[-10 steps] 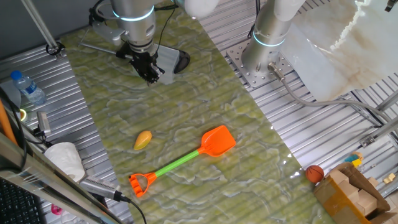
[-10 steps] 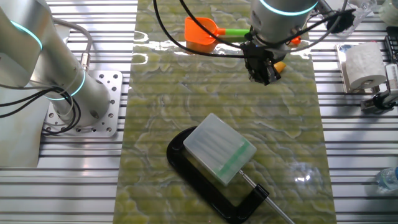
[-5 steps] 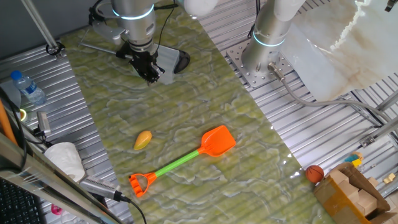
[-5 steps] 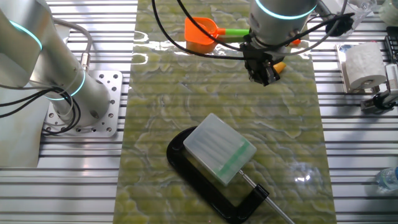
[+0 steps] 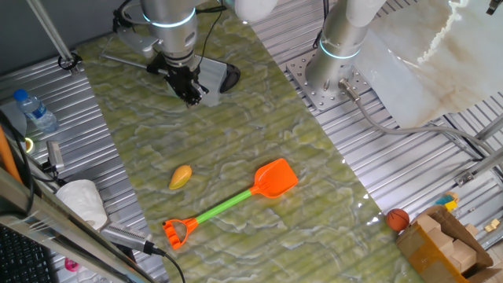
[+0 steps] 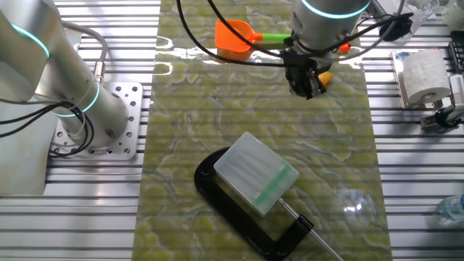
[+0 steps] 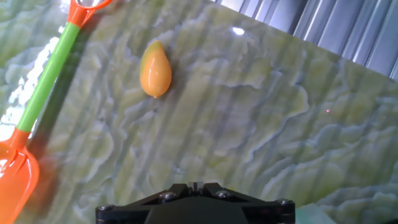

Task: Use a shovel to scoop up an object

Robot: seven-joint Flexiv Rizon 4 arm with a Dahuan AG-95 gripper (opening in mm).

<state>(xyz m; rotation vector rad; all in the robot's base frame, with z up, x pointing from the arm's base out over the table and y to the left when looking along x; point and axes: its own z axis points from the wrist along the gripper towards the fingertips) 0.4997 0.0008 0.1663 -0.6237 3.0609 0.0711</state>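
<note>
The shovel (image 5: 224,206) lies flat on the green mat, with its orange blade (image 5: 275,178) to the right and its orange D-shaped end (image 5: 179,232) at the lower left. The object (image 5: 181,176), a small yellow-orange oval, rests on the mat a short way from the green shaft. My gripper (image 5: 192,98) hangs above the far part of the mat, well away from both, shut and holding nothing. In the hand view the shovel (image 7: 50,81) runs down the left edge. The object (image 7: 155,70) lies ahead of my gripper (image 7: 196,185). From the other fixed view my gripper (image 6: 308,90) partly hides the object (image 6: 325,77), and the shovel's blade (image 6: 233,38) shows beyond it.
A black C-clamp holding a pale box (image 6: 257,177) sits on the mat behind my gripper. A second arm's base (image 5: 338,47) stands on the metal table. A water bottle (image 5: 35,110), a paper roll (image 6: 424,76), an orange-brown ball (image 5: 398,218) and a cardboard box (image 5: 444,244) lie off the mat.
</note>
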